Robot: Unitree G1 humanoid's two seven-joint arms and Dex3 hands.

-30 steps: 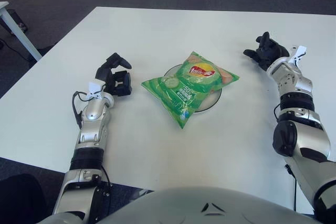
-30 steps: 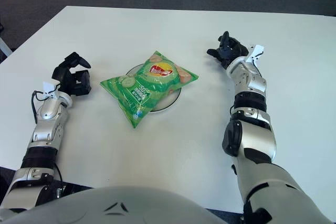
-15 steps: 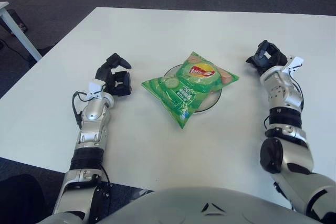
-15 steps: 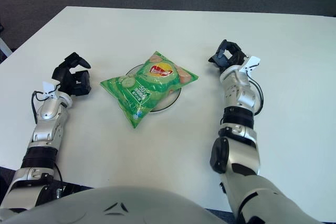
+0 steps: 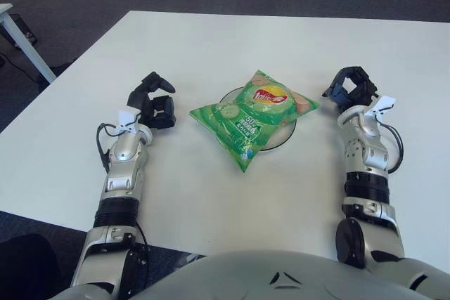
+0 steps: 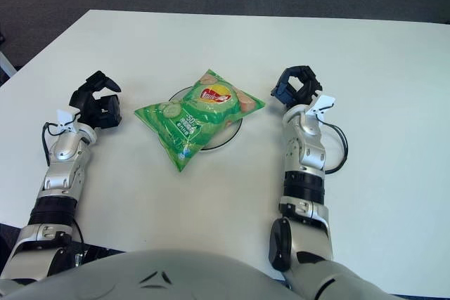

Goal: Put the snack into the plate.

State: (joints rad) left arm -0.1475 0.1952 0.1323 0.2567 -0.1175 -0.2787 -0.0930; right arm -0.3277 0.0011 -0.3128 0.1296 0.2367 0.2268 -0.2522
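A green snack bag [image 5: 252,114] lies flat on a round white plate [image 5: 287,131] in the middle of the white table and overhangs it toward me on the left. My left hand [image 5: 155,101] rests on the table a short way left of the bag, fingers relaxed and empty. My right hand [image 5: 349,88] is just right of the plate, clear of the bag, fingers loosely curled and holding nothing.
The white table [image 5: 232,40] stretches far behind the plate. Dark carpet lies beyond its far edge. Another table's leg [image 5: 24,43] stands at the far left. My torso fills the bottom edge.
My right hand has pulled back from the far right toward me and inward, ending beside the plate. The left hand and the bag have not moved.
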